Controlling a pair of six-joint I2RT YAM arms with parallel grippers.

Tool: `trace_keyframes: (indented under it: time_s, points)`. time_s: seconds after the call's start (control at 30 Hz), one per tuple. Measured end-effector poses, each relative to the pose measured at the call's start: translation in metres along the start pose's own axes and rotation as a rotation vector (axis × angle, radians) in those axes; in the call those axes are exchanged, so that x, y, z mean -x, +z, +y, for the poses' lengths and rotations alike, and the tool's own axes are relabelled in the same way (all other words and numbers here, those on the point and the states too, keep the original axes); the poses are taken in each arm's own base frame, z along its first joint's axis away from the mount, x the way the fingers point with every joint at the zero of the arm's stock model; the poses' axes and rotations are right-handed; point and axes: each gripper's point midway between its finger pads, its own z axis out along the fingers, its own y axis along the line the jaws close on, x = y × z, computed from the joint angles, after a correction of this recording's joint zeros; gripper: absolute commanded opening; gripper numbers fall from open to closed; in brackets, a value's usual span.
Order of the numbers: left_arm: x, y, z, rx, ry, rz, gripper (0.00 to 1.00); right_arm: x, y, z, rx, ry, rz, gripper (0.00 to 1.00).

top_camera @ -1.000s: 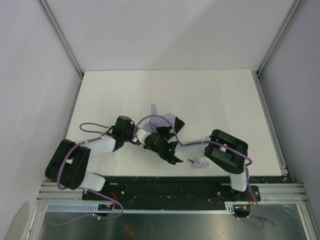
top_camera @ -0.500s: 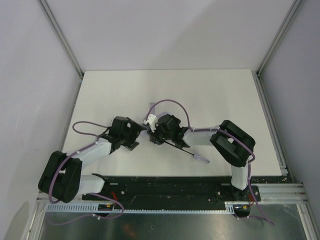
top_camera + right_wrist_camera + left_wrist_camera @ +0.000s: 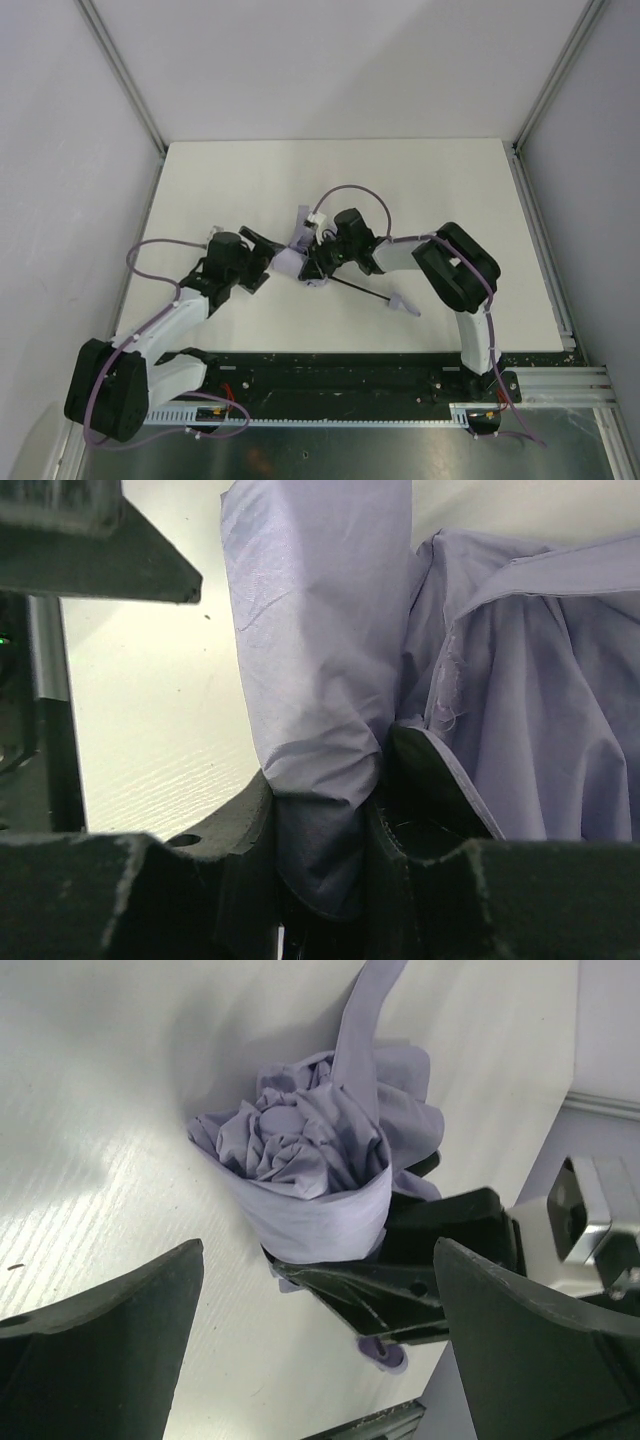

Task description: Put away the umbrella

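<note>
Umbrella (image 3: 291, 262) mid desk (image 3: 450, 190), cloth (image 3: 310, 1160) rolled up, stick (image 3: 362, 291) pulled out | right claw (image 3: 318, 262) pinches cloth | left claw (image 3: 262, 258) wide open, empty | to do: push stick in, probably

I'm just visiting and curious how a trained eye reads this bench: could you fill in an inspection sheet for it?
Surface: white table, smooth.
Job's things: umbrella, its canopy bunched up, black shaft extended, handle lying on the table.
Clutter: nothing seen.
Grippers: left gripper open beside the canopy, not touching it; right gripper shut on the canopy fabric.
Cables: purple cable looping over each arm.
Surroundings: grey walls, metal frame posts.
</note>
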Motion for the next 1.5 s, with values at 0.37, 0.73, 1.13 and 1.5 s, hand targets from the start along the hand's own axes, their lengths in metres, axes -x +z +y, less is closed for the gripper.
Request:
trace_keyframes:
  time_s: [0.37,0.73,1.13,1.5]
  points:
    - [-0.023,0.026,0.013,0.044,-0.046,0.109,0.99,0.000,0.001,-0.002,0.161,0.205,0.037,0.00]
    - [-0.035,0.052,0.018,0.056,-0.088,0.134,0.95,-0.005,0.000,0.005,0.229,0.261,0.063,0.00]
    - [-0.034,0.060,0.018,-0.010,-0.060,0.103,0.35,-0.005,-0.003,0.000,0.242,0.294,0.071,0.00]
    - [-0.033,0.064,0.010,-0.046,-0.090,0.096,0.00,0.002,-0.005,-0.010,0.154,0.317,0.081,0.34]
